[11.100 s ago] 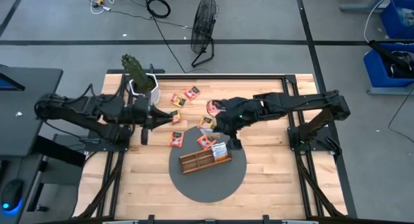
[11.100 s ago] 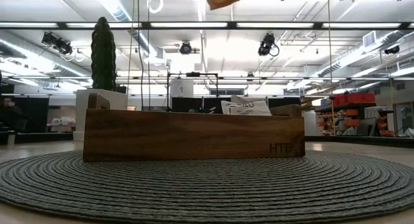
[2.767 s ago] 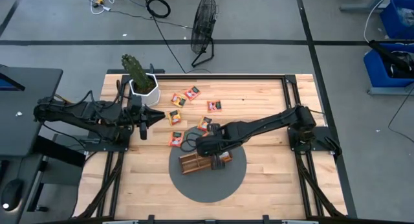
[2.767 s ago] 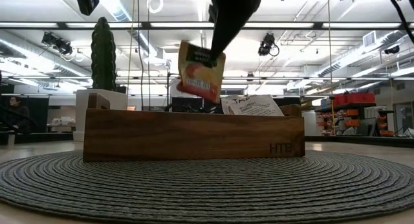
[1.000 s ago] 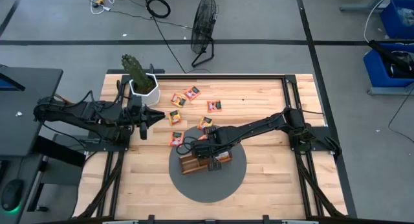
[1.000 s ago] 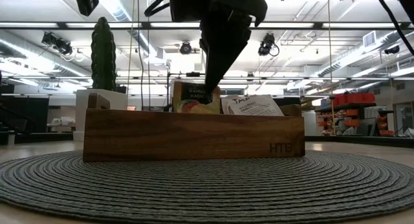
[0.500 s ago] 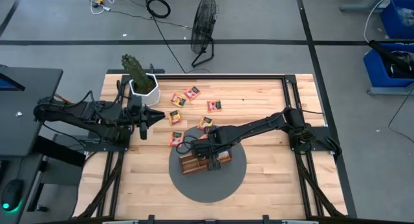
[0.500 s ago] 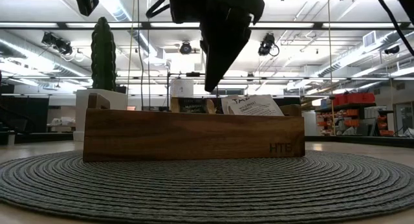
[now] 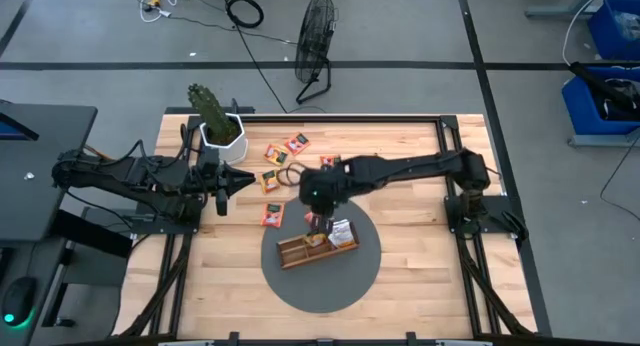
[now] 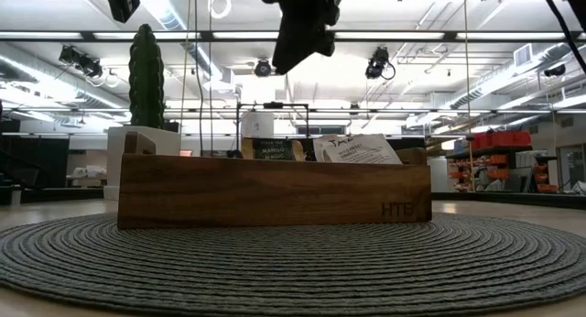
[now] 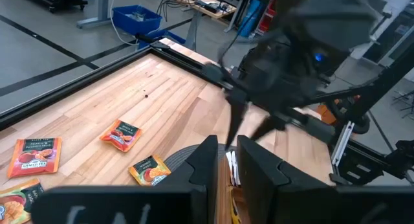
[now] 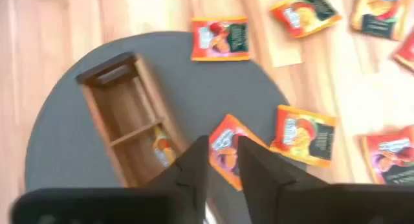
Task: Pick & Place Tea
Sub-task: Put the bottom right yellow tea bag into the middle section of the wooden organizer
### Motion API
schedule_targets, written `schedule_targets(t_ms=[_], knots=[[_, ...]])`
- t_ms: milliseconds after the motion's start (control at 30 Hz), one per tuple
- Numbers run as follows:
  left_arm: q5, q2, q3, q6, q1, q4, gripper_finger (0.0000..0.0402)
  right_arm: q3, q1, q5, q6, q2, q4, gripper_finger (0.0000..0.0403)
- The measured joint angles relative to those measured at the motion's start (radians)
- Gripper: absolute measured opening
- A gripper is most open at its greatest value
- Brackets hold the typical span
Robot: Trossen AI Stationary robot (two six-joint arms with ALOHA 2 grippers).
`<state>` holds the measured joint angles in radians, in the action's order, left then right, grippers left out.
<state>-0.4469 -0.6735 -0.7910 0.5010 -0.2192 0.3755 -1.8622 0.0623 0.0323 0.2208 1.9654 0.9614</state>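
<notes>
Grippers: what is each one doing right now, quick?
Left gripper: by the cactus pot, jaws nearly together, holding nothing.
Right gripper: above the tray, slightly open, empty.

Wooden divided tray on round grey mat, potted cactus, floor fan

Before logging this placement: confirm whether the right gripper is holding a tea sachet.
No. In the right wrist view the right gripper holds nothing between its fingers, hovering above the wooden tray.

Overhead, table-level, two wrist views
</notes>
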Motion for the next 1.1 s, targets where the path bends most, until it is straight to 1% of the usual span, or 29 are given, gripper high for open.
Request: schedule_targets(t_ms=[100,167,267,500,567,700,767,933,1100], knots=[[0.000,0.000,0.000,-0.007,0.000,0.003,0.0060,0.000,-0.030,-0.025,-0.016,-0.009,-0.001,0.0024],[0.000,0.000,0.000,-0.014,0.000,0.003,0.0060,0.000,-0.052,-0.067,-0.027,-0.011,-0.002,0.0009],[0.000,0.000,0.000,-0.015,0.000,0.003,0.0060,0.000,-0.081,-0.088,-0.032,-0.011,-0.015,0.0010],[0.000,0.000,0.000,-0.036,0.000,0.007,0.0060,0.003,-0.182,-0.283,-0.052,-0.011,-0.038,0.0002],[0.000,0.000,0.000,-0.042,0.000,0.008,0.0060,0.028,-0.218,-0.340,-0.053,-0.011,-0.049,0.0002],[-0.009,0.000,0.000,-0.043,0.000,0.016,0.0060,0.107,-0.294,-0.505,-0.050,-0.010,-0.069,0.0001],[-0.010,0.000,0.000,-0.043,0.000,0.024,0.0060,0.160,-0.325,-0.557,-0.041,-0.009,-0.087,0.0001],[-0.015,0.000,0.000,-0.044,0.000,0.049,0.0060,0.270,-0.382,-0.596,-0.030,-0.009,-0.133,0.0001],[-0.038,0.000,0.000,-0.044,0.000,0.055,0.0060,0.369,-0.427,-0.601,0.029,-0.009,-0.219,0.0000]])
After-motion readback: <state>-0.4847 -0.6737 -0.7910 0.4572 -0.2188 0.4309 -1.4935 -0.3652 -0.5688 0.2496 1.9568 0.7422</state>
